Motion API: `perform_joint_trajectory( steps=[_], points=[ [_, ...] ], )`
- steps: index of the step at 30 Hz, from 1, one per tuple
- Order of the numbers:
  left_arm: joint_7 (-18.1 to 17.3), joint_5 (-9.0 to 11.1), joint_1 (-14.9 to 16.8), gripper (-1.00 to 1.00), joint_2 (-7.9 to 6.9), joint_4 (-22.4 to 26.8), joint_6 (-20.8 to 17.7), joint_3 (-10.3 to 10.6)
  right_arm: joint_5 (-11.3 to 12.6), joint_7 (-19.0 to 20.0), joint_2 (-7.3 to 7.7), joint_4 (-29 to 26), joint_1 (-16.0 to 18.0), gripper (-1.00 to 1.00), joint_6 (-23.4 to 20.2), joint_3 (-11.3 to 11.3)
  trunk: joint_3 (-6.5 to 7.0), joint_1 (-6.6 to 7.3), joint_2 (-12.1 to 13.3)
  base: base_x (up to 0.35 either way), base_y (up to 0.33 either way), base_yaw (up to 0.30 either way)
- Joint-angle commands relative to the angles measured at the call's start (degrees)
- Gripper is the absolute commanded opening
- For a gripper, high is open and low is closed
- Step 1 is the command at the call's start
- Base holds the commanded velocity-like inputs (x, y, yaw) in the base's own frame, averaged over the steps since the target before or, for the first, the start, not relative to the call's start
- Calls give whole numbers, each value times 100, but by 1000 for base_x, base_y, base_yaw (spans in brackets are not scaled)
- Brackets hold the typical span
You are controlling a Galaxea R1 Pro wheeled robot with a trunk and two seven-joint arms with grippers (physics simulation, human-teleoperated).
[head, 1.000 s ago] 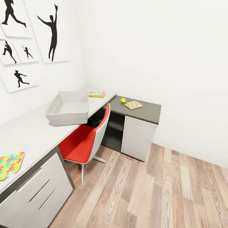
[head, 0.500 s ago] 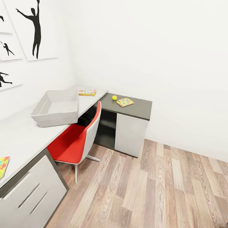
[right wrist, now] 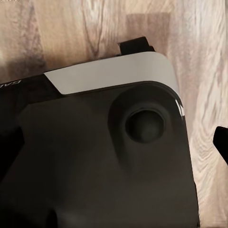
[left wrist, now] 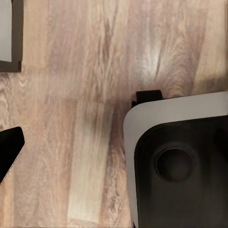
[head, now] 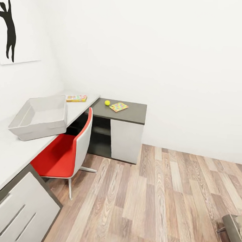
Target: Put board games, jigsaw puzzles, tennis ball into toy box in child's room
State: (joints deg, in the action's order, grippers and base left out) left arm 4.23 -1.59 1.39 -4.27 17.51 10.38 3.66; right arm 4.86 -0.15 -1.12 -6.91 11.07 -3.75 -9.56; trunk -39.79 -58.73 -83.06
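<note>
The light grey open-topped toy box (head: 39,116) sits on the pale grey L-shaped table (head: 7,154) at the left, with a flat colourful board game (head: 76,98) lying beyond it. On the far dark grey lower wing (head: 133,112), the small yellow-green tennis ball (head: 107,102) rests just left of a multicoloured square jigsaw puzzle (head: 118,107), and a red-seated chair (head: 65,150) stands at the table on the wood-plank floor (head: 149,203). Whether either gripper's fingers are open or closed cannot be told.

Red chair (head: 67,146) blocking table (head: 7,154) front, floor (head: 149,199) open

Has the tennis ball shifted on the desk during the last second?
No. The tennis ball sits beside the jigsaw puzzle on the dark wing as before; the camera turned.
</note>
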Motion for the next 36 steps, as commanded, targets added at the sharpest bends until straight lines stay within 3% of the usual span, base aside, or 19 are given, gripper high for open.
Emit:
perform_joint_trajectory(
  steps=[1, 36],
  points=[
    [44, -17, 1, 100, -4, -2, 16, 39, 50, -2, -2, -12, 0, 100, -29, -11, -1, 0, -2, 0, 0, -268],
    [43, -17, 1, 100, -12, -2, 16, 39, 29, -2, -20, -12, 0, 100, 173, -3, 267, 0, -2, 5, 1, -178]
  ],
)
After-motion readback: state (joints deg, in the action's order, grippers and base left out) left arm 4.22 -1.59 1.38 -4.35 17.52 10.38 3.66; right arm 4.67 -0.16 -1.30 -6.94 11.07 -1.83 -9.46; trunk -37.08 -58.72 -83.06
